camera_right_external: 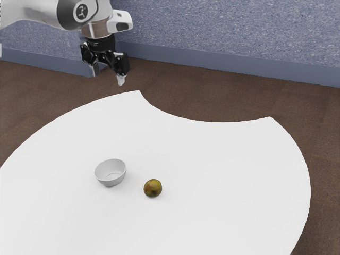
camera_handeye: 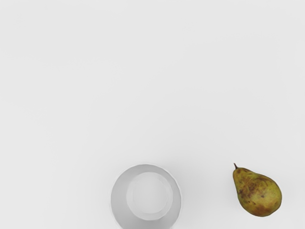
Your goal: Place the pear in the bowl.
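Pear (camera_handeye: 260,194) on its side | bowl (camera_handeye: 119,198) upright, apart, edge cropped, probably round | white table (camera_handeye: 143,86)

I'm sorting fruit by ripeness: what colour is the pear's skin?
The pear is yellowish green with brown patches, seen best in the wrist view.

From the arm's (camera_right_external: 45,11) side, my exterior view looks from well back and above, slanting down across the white table (camera_right_external: 228,170) toward the speckled wall (camera_right_external: 228,32) at 12 o'clock, with my gripper (camera_right_external: 108,75) near 11 o'clock. My wrist view looks from the hand almost straight down onto the tabletop, much nearer, so I see into the bowl (camera_right_external: 111,181) from overhead and get the pear's (camera_right_external: 153,188) whole outline. The two views share those two things and the white surface around them, at 8 o'clock and between 6 and 7 in the exterior view.
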Robot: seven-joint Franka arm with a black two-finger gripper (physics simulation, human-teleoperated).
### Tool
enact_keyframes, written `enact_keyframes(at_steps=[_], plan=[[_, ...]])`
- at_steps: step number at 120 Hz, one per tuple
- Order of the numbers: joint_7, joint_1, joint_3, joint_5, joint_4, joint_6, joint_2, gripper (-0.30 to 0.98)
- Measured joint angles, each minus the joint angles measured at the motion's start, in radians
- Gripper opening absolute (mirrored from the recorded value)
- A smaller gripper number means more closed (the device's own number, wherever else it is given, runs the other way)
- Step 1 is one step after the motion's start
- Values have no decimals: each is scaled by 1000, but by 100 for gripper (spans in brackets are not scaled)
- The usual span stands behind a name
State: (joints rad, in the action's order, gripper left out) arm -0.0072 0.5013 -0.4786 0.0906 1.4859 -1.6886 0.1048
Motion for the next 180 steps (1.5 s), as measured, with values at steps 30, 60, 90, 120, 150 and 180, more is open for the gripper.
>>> enact_keyframes(at_steps=[30, 60, 90, 120, 150, 180], plan=[[-1, 12, 1, -14, 36, -37, 69, 69], [-22, 46, 4, -182, 187, -83, 132, 69], [-89, 95, 6, -313, 399, -253, 170, 69], [-99, 85, 6, -418, 409, -373, 315, 67], [-68, 77, 18, -472, 406, -435, 365, 54], [-47, 65, 23, -491, 405, -463, 401, 48]])
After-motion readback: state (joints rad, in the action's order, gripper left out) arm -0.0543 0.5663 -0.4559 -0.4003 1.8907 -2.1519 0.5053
